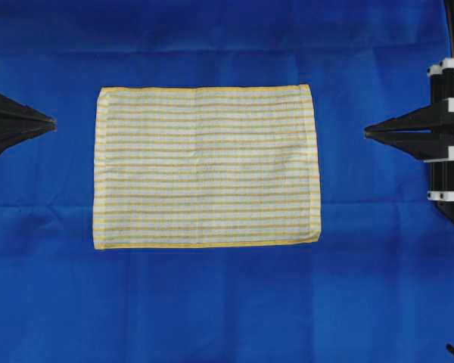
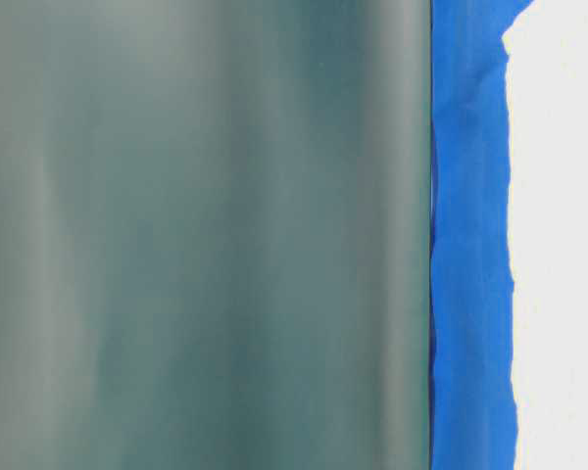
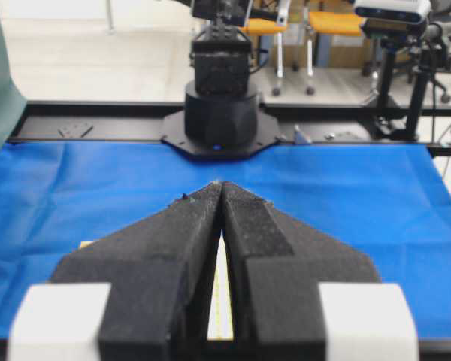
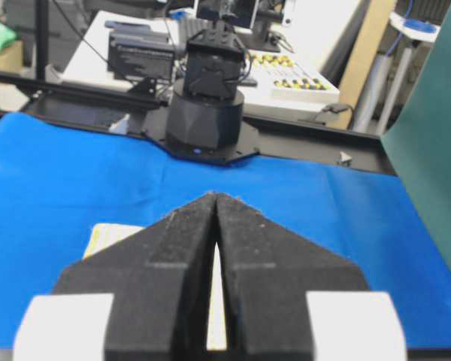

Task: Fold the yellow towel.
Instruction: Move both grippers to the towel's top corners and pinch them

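Blue cloth (image 1: 212, 302) carries the yellow towel (image 1: 206, 166), flat, unfolded, finely striped; both arms' jaws are closed, empty.

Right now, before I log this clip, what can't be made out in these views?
- Table-level view: a blurred grey-green surface fills most of it; only part of the towel shows, washed-out white, at the right edge; both grippers out of view.
- Left wrist view: the shut left gripper covers nearly all of the yellow towel.
- Right wrist view: the shut right gripper hides most of the towel.
- Overhead view: both arms cut off by the side edges.
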You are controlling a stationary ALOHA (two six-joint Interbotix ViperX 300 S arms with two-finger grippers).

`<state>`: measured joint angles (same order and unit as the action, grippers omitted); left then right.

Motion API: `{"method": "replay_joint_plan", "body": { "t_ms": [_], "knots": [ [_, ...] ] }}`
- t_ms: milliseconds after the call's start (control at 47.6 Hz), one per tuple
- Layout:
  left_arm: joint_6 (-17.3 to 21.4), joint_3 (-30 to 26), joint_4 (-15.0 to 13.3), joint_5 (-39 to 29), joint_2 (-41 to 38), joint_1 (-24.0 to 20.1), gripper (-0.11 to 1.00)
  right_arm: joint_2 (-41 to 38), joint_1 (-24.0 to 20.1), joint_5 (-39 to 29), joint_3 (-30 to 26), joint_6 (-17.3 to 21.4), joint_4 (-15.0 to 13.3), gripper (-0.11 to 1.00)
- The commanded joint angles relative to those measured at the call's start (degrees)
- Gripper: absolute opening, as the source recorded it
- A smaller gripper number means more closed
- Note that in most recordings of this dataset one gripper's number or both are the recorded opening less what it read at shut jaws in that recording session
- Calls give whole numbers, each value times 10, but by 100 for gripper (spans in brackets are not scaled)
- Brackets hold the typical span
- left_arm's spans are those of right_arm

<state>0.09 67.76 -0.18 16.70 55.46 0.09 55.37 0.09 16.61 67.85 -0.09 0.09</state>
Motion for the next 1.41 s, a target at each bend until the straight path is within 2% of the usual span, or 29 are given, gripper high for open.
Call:
{"method": "replay_joint_plan", "body": {
  "t_ms": [0, 105, 273, 546, 588, 630, 693, 819, 861, 903, 945, 1092, 1385],
  "knots": [
    [5, -7, -18, -11, -11, -7, 0, -11, 8, 4, -17, 6, 3, 0],
    [11, -6, -18, -18, -16, -18, 0, -24, 29, -10, -22, 8, 15, 0],
    [22, -3, -18, -22, -43, -55, 0, -69, 88, -47, -33, 15, 40, 0],
    [22, 3, -19, -6, -135, -127, 1, -173, 165, -69, -43, 35, 47, 1],
    [22, 4, -18, -4, -151, -134, 1, -190, 176, -71, -46, 41, 47, 5],
    [22, 4, -19, -1, -168, -142, 5, -214, 189, -73, -49, 47, 47, 12],
    [21, 8, -21, 9, -200, -158, 17, -244, 202, -73, -54, 51, 47, 31],
    [19, 13, -22, 40, -259, -186, 56, -316, 234, -70, -62, 53, 53, 70],
    [19, 16, -22, 56, -284, -199, 68, -338, 243, -70, -64, 53, 57, 76],
    [19, 18, -22, 69, -305, -207, 80, -361, 250, -69, -68, 52, 60, 75],
    [19, 18, -22, 83, -325, -216, 86, -387, 258, -66, -74, 53, 61, 73],
    [19, 18, -22, 120, -396, -242, 81, -453, 271, -55, -91, 53, 62, 71],
    [19, 3, -22, 159, -512, -273, 82, -539, 293, -32, -109, 52, 63, 71]
  ]
}}
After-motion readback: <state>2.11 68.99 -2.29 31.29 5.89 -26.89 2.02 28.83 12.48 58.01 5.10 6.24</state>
